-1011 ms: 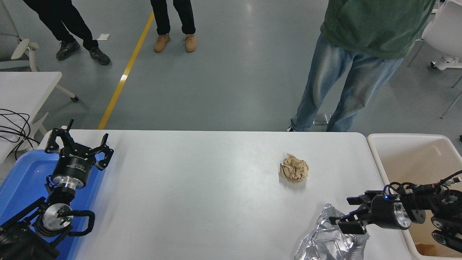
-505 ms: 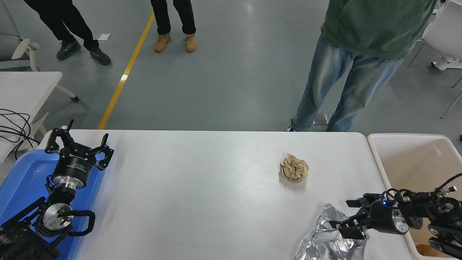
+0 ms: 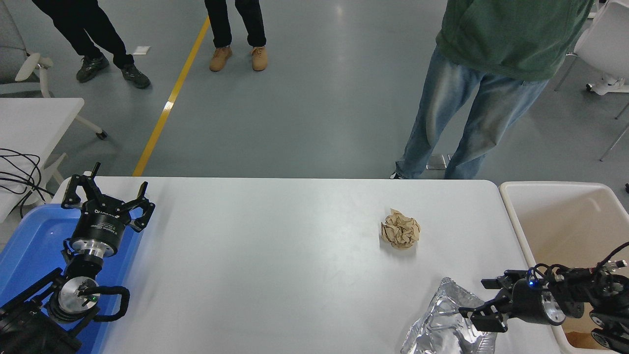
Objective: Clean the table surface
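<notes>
The white table surface (image 3: 275, 255) fills the middle of the head view. On it at the right lies a crumpled brown paper ball (image 3: 400, 229). A crinkled silver foil bag (image 3: 440, 324) lies at the near right edge. My right gripper (image 3: 475, 298) stands open at the foil's right side, its lower finger at the foil's edge, with nothing clamped between the fingers. My left gripper (image 3: 105, 194) is parked open at the lower left, over the blue tray (image 3: 29, 246).
A beige bin (image 3: 565, 216) stands against the table's right end, and my right arm reaches over it. A person in a green top and jeans (image 3: 471, 113) stands at the far right side. A small white table with black cables (image 3: 34, 118) is at the left.
My right gripper has slid down toward the near edge and a little to the right, beside the foil bag. The paper ball and the left arm have not moved.
</notes>
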Tool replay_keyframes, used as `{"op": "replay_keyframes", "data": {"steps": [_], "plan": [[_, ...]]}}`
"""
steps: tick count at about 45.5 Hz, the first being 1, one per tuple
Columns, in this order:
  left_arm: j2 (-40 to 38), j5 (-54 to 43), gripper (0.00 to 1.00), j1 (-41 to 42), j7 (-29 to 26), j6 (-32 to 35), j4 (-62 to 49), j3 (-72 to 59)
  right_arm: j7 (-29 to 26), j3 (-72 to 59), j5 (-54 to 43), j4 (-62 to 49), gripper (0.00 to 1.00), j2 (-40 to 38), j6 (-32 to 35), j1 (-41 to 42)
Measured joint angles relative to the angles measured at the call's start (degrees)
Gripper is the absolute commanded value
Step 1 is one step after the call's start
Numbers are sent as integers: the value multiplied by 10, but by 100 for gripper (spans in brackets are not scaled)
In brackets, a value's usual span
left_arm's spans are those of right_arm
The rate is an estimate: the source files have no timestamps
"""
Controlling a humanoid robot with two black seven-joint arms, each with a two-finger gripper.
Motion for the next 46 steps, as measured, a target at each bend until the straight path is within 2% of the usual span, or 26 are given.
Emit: {"op": "replay_keyframes", "data": {"steps": [4, 16, 28, 41, 44, 46], "plan": [[0, 0, 99, 0, 0, 0, 0, 0, 0, -1, 1, -9, 91, 9, -3, -2], [0, 0, 99, 0, 0, 0, 0, 0, 1, -2, 2, -29, 86, 25, -8, -6], [0, 0, 99, 0, 0, 0, 0, 0, 1, -13, 0, -40, 72, 33, -18, -7], [0, 0, 99, 0, 0, 0, 0, 0, 1, -22, -2, -43, 45, 35, -29, 1], [0, 0, 99, 0, 0, 0, 0, 0, 1, -23, -2, -44, 24, 35, -30, 4], [0, 0, 99, 0, 0, 0, 0, 0, 1, -24, -2, -44, 17, 35, -31, 5]]}}
